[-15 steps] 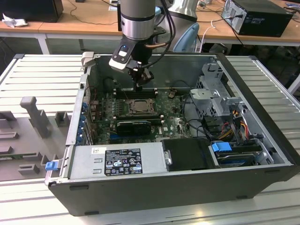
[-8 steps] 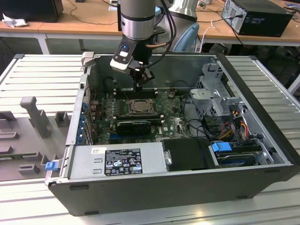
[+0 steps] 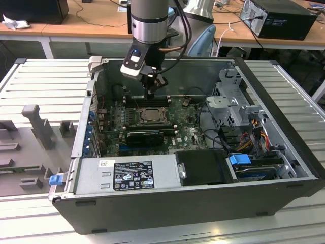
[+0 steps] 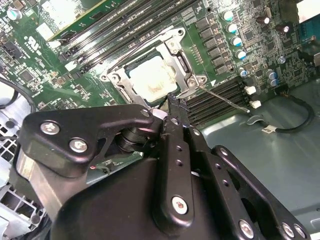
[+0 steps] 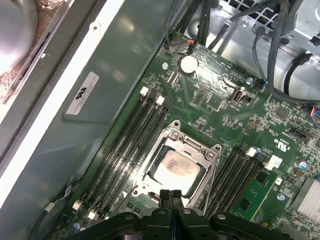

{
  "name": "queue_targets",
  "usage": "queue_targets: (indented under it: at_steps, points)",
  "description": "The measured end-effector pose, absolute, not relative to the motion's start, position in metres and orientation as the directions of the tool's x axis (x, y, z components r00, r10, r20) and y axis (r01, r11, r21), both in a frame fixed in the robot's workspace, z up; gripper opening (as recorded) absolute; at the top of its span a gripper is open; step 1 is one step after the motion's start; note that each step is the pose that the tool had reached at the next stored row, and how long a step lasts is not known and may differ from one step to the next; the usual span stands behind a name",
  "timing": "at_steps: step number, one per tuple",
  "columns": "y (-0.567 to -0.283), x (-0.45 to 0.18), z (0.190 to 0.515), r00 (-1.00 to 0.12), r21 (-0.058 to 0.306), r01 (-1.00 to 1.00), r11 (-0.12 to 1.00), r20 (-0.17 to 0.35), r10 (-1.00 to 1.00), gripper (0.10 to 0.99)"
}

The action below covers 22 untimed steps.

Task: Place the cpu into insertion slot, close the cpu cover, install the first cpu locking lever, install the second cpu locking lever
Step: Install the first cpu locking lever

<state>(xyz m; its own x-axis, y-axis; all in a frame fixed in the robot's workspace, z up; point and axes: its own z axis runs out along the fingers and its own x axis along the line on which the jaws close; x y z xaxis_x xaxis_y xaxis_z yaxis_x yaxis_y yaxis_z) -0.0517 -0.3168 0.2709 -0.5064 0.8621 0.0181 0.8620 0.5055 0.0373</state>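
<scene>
- The black articulated pincer [image 5: 171, 195] is closed, its two fingertips pressed together with nothing between them. It hangs just above one edge of the insertion slot [image 3: 139, 115], a square black socket with a dark metal rim; the narrow closed tip looks suited to pushing, not grasping.
- The cpu [image 5: 175, 167], a small flat square chip with a pale silver-beige metal face, lies flat inside the insertion slot, so the placing step looks done.
- The cpu cover [image 5: 196, 143], a thin dark-grey square metal frame plate with a large cut-out, lies down over the insertion slot. The chip's face shows through the opening, apparently so the frame clamps only the chip's edges.
- A thin bare-steel wire locking lever [image 4: 225, 98] runs out from a corner of the insertion slot across the long black memory slots [image 5: 130, 135] beside it; it looks unlatched, though that is a judgement.
- The open dark-grey computer case [image 3: 284, 152] lies on its side on the ribbed pale metal surface [image 3: 40, 76], giving access from above. It holds the green motherboard [image 3: 190, 133] around the insertion slot, plus a labelled silver power supply [image 3: 127, 173] and coloured cables [image 3: 256, 134] well apart from it.
</scene>
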Motion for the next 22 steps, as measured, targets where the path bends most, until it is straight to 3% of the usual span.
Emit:
queue_targets:
  at_steps: [22]
  points:
    - [-0.3168, -0.0517, 0.2709, -0.6, 0.037, 0.8, 0.599, 0.018, 0.8, 0.106]
